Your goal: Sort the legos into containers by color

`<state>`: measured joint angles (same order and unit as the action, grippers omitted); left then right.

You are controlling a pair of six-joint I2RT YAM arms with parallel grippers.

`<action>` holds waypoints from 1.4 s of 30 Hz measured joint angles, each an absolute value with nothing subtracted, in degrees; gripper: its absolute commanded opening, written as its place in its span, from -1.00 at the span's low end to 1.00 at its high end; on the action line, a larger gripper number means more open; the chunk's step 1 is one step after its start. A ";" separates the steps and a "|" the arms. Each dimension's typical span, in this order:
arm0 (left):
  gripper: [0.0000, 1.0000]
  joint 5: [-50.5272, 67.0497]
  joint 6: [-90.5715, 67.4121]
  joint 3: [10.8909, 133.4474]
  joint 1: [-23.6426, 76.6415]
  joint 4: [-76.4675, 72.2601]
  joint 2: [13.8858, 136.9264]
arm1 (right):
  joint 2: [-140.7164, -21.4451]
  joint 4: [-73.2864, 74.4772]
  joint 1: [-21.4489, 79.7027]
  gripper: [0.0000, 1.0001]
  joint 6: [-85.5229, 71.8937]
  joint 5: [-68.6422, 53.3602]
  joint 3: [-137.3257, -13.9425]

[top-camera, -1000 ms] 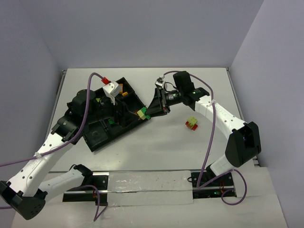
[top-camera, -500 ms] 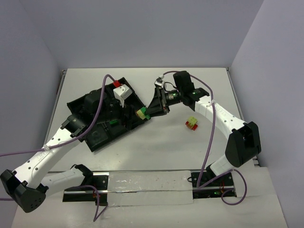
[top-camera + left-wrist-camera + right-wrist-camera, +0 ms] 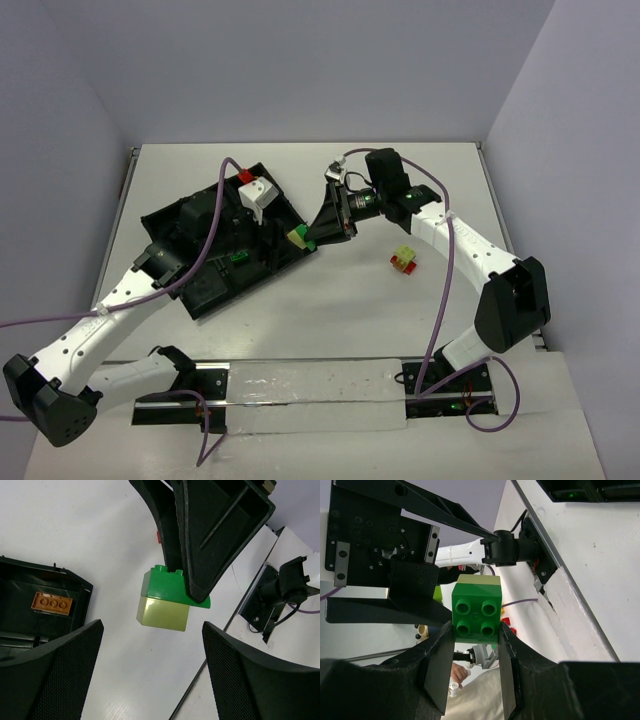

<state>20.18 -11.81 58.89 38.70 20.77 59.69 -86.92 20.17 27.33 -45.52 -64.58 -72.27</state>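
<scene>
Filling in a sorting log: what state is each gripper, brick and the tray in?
green-and-yellow-green stack: joined, held above the table.
right gripper: shut on the stack.
left gripper: open, empty.
black tray: flat on the table, turned askew.
orange brick: lying flat in a tray compartment.
red-and-yellow-green cluster: stacked, loose on the table.

A white table [image 3: 330,310] with a matte top fills a small booth closed in by three plain walls of pale grey-lavender. The back wall [image 3: 300,70] runs straight across the far edge, while the left wall [image 3: 50,180] and the right wall [image 3: 585,150] slant in along the sides. Thin metal trim [image 3: 133,153] lines the table's side edges, a dark rail [image 3: 300,366] runs along its near edge, and soft, even light leaves only faint, blurred shadows on the tabletop.
</scene>
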 measured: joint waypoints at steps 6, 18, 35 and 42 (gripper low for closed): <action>0.51 20.31 -11.95 58.89 38.70 19.44 60.40 | -86.71 19.60 27.33 -0.83 -46.03 -64.83 -71.99; -0.53 21.75 -12.84 58.88 39.01 18.92 61.02 | -86.24 17.27 27.33 -0.83 -48.04 -64.69 -70.81; -1.00 21.12 -12.27 57.45 39.28 19.14 58.32 | -86.04 14.34 27.43 -0.83 -51.72 -65.40 -69.67; -1.00 20.29 -12.43 56.37 39.16 19.88 55.08 | -86.04 13.28 27.20 -0.83 -51.57 -65.39 -69.67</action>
